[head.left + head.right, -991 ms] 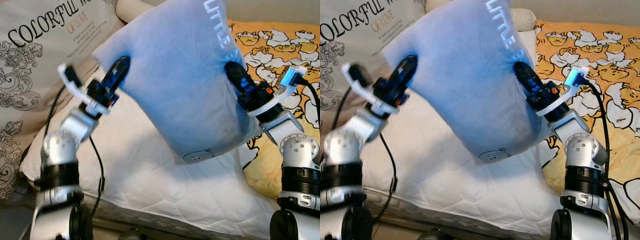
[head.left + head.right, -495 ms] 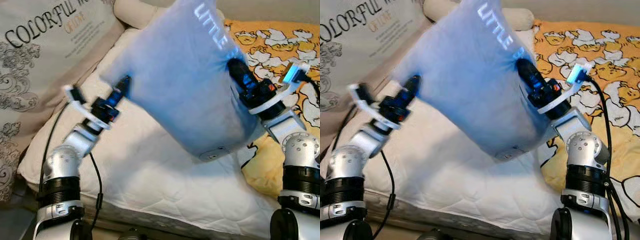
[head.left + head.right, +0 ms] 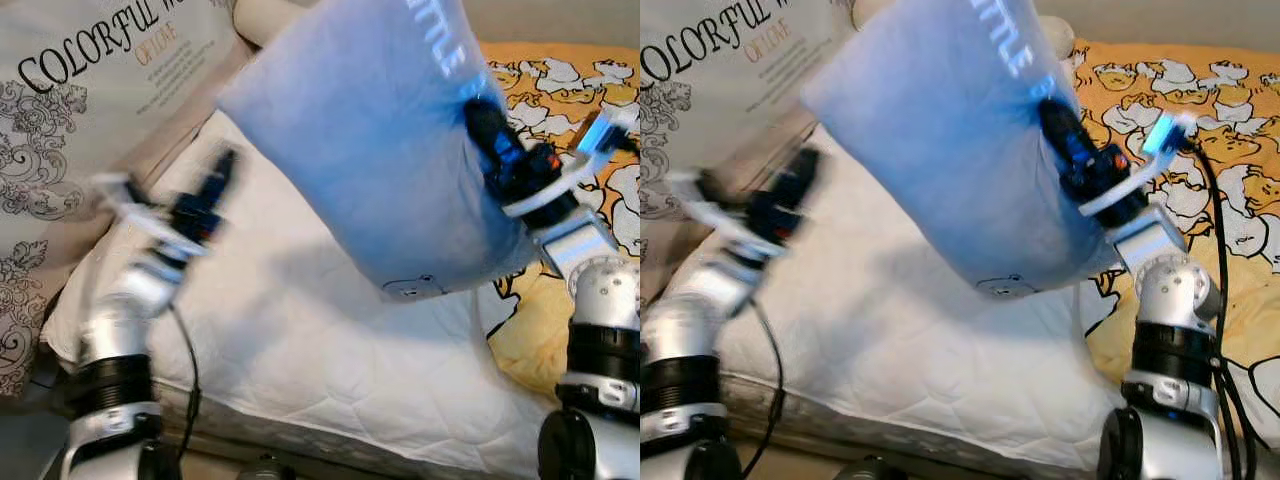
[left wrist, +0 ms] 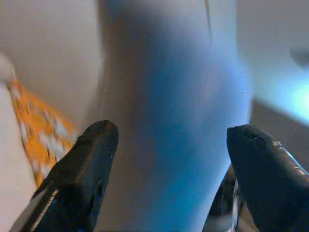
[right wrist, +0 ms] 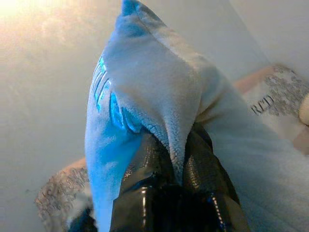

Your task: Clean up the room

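Note:
A big light blue pillow (image 3: 380,150) with white lettering hangs tilted above the white quilted mattress (image 3: 300,360). My right gripper (image 3: 484,122) is shut on a fold of the pillow's right edge, the fold pinched between its black fingers (image 5: 154,159). My left gripper (image 3: 218,170) is blurred, apart from the pillow and to its left, high over the mattress. Its fingers (image 4: 87,164) stand wide apart with nothing between them, and the blue pillow (image 4: 174,121) lies beyond them.
A grey cushion (image 3: 70,110) printed with "COLORFUL" leans at the back left. An orange blanket (image 3: 560,90) with cartoon ducks covers the bed's right side. A cream bolster (image 3: 262,18) lies at the headboard. The mattress's front edge (image 3: 300,445) runs close before me.
My left gripper let go of the pillow's left edge and dropped back to the left. The pillow swung up and right, held by the right gripper alone.

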You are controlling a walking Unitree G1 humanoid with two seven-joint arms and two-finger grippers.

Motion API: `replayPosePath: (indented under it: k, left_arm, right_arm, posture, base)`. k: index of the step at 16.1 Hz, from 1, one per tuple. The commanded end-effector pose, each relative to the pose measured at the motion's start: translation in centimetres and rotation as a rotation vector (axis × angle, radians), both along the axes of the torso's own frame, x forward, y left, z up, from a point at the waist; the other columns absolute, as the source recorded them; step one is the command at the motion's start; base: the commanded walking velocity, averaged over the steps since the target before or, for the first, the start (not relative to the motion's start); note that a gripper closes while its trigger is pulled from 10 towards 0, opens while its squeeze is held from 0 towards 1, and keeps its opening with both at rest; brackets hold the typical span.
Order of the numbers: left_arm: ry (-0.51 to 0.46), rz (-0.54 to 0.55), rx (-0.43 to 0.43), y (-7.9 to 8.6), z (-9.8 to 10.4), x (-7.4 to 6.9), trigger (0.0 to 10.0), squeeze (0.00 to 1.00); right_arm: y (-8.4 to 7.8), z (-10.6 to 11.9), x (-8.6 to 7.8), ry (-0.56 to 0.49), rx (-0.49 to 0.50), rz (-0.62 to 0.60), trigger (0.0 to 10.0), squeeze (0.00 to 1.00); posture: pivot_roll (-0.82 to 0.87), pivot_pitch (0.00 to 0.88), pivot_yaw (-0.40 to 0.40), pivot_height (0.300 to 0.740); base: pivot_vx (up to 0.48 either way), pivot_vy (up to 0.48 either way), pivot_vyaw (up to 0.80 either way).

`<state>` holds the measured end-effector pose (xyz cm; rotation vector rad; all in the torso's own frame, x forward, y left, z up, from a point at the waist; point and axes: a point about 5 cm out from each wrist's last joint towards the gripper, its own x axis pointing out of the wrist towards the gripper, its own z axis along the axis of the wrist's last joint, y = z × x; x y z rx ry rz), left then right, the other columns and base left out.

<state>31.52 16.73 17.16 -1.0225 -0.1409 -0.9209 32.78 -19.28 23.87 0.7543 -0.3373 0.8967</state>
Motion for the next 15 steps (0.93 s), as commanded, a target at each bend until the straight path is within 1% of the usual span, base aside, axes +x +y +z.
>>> replayPosePath:
  k: [1,3,5,7,8,9,10,12,13,14,15]
  left_arm:
    - [-0.007,0.002,0.041,0.0,-0.1,0.0,10.0,1.0]
    - [0.021,0.025,0.055,-0.2,-1.3,0.3,10.0,1.0]
    - [0.026,-0.005,0.074,-0.6,-2.1,0.0,10.0,1.0]
    - [0.009,-0.061,0.045,-1.5,-1.9,-0.2,10.0,1.0]
    - [-0.016,-0.086,0.012,-2.4,-1.4,0.0,10.0,1.0]
    - [-0.021,-0.091,0.005,-2.5,-1.3,0.0,10.0,1.0]
    - [-0.042,-0.106,0.007,-3.2,-1.0,0.1,10.0,1.0]
    - [-0.066,-0.104,0.059,-4.3,-1.1,0.4,10.0,1.0]
    - [-0.068,-0.093,0.092,-4.7,-1.3,0.5,10.0,0.82]
    - [-0.07,-0.09,0.101,-4.8,-1.4,0.5,10.0,0.82]
    - [-0.091,-0.098,0.135,-5.2,-1.3,0.5,10.0,0.0]
  right_arm:
    - [-0.1,2.2,-0.4,-0.091,0.038,0.007,0.0,0.0]
    - [-0.3,2.9,-0.5,-0.107,0.085,0.008,0.0,0.0]
    - [-0.4,3.2,-0.8,-0.116,0.1,0.018,0.0,0.0]
    - [-0.1,3.3,-0.9,-0.11,0.101,0.033,0.0,0.0]
    - [0.2,3.1,-0.9,-0.097,0.104,0.041,0.0,0.0]
    - [0.3,3.1,-0.9,-0.094,0.105,0.043,0.0,0.0]
    - [0.6,3.0,-0.9,-0.086,0.118,0.055,0.0,0.0]
    - [1.2,3.1,-1.0,-0.079,0.143,0.077,0.0,0.0]
    - [1.3,3.1,-1.0,-0.076,0.147,0.082,0.0,0.0]
    - [1.4,3.1,-1.0,-0.074,0.146,0.084,0.0,0.0]
    - [1.8,2.9,-1.1,-0.065,0.147,0.097,0.0,0.0]
  posture:
    - [0.01,0.0,0.077,0.74]
    - [0.0,0.0,0.08,0.74]
    - [0.0,0.0,0.08,0.74]
    - [-0.01,0.0,0.079,0.74]
    - [-0.01,0.0,0.078,0.74]
    - [-0.01,0.0,0.078,0.74]
    - [-0.01,0.0,0.078,0.74]
    - [-0.01,0.0,0.079,0.74]
    - [-0.01,0.0,0.079,0.74]
    - [-0.01,0.0,0.079,0.74]
    - [-0.02,0.0,0.081,0.74]
  base:
    - [0.0,0.0,0.0]
    - [0.0,0.0,0.0]
    - [0.0,0.0,0.0]
    - [0.0,0.0,0.0]
    - [0.0,0.0,0.0]
    - [0.0,0.0,0.0]
    - [0.0,0.0,0.0]
    - [0.0,0.0,0.0]
    - [0.0,0.0,0.0]
    - [0.0,0.0,0.0]
    - [0.0,0.0,0.0]
